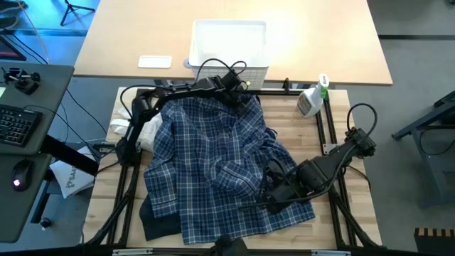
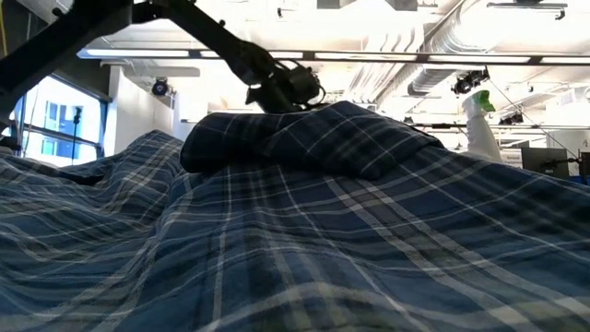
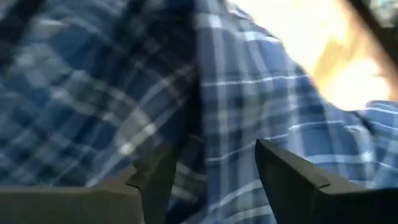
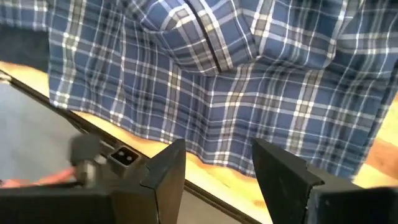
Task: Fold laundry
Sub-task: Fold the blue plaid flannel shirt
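A blue-and-white plaid shirt (image 1: 213, 163) lies crumpled across most of the table, with a raised fold (image 2: 304, 138) near its far edge. A dark garment (image 1: 153, 222) sticks out from under its near left corner. My left gripper (image 1: 242, 96) is open, low over the shirt's far edge, with plaid cloth (image 3: 217, 112) filling its wrist view between the fingers. My right gripper (image 1: 274, 190) is open and points down, hovering above the shirt's near right part (image 4: 217, 93), with nothing between its fingers. My left gripper (image 3: 214, 180) stands close over the plaid shirt's far part, slanting down from the far side. I cannot tell whether its fingers touch the cloth.
A white lattice basket (image 1: 229, 50) stands just beyond the table's far edge. A spray bottle (image 1: 311, 101) stands at the far right corner. A white cloth (image 1: 146, 131) lies by the left arm's base. Black frame rails (image 1: 330, 135) run along the table's sides.
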Robot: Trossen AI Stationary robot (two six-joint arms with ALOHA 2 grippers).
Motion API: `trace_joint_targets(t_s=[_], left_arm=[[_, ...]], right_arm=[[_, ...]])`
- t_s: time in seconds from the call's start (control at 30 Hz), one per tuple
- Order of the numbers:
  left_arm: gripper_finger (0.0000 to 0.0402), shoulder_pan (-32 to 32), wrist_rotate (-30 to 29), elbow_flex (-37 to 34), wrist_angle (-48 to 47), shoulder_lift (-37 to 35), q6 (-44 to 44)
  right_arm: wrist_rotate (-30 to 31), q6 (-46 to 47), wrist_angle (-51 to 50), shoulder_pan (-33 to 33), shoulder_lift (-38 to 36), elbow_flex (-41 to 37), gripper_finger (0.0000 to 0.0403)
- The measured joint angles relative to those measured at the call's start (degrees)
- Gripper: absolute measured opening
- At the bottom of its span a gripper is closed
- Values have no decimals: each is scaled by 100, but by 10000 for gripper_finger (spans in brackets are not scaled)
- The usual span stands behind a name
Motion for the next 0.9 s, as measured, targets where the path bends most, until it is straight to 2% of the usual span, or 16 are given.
trace_joint_targets(t_s=[0.2,0.37,0.4,0.57,0.67,0.77,0.9], left_arm=[[143,-64,705,0,551,129,-74],[26,-134,956,0,912,49,314],[14,-134,921,0,921,-10,356],[2,-4,259,-2,863,-705,821],[2,119,-195,-2,868,-1301,1304],[1,246,-468,4,911,-1747,1748],[0,398,-578,4,868,-2016,2043]], right_arm=[[11,-349,5,-35,0,0,181],[104,-201,28,170,0,0,181],[243,-63,29,253,0,0,181],[1046,1063,40,786,1,-11,181],[1225,2019,38,1087,0,-211,181],[1099,2917,-4,1301,2,-582,181],[223,2812,284,1119,5,-1044,181]])
